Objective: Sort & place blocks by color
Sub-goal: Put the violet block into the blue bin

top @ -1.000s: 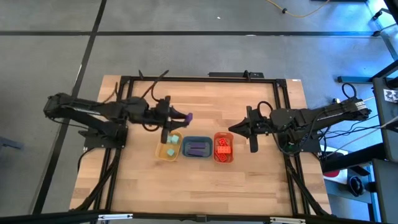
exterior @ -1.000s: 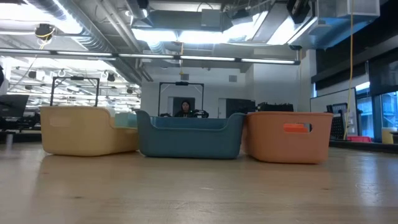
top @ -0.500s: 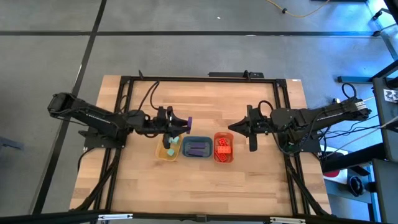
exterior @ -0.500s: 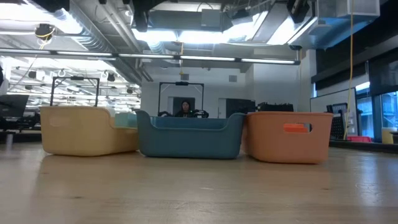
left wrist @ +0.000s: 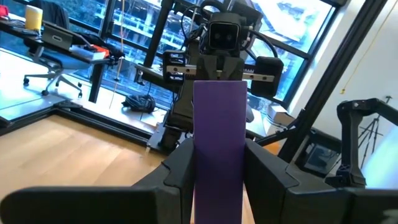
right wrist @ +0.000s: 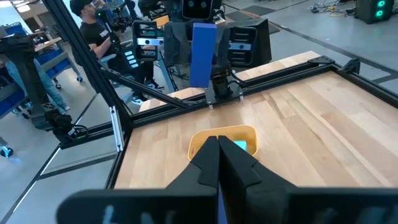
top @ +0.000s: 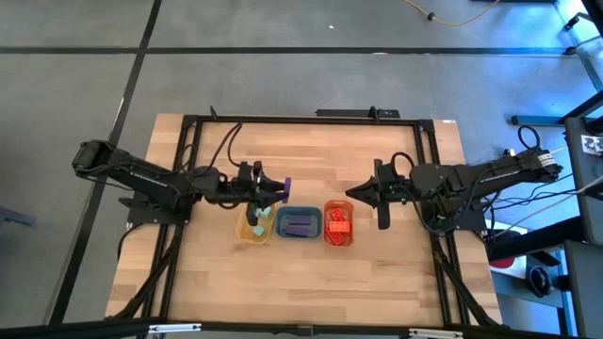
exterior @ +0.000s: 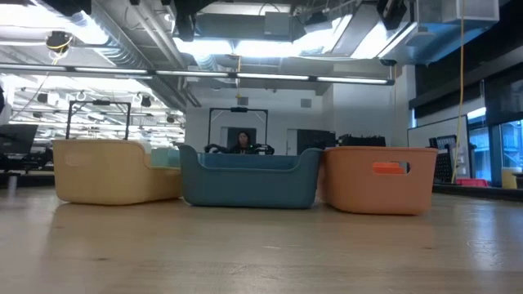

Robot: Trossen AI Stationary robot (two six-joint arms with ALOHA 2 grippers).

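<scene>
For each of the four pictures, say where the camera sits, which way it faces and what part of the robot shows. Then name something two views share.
High view: overhead, looking straight down; both arms, left gripper, right gripper.
Low view: table height, facing the yellow tray, blue tray and orange tray; dark parts of the arms at the top edge.
Left wrist view: on the left arm, its fingers gripping a purple bar.
Right wrist view: on the right arm, shut fingers.
Shared: both wrist views show the purple bar.

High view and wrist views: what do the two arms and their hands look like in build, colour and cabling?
Both arms are dark, near-black jointed links. Loose black cables loop near the left arm, and more cabling trails by the right arm's base. The left hand has two broad, matte black fingers with angular edges; the right hand's fingers taper to a narrow wedge. No markings show.
</scene>
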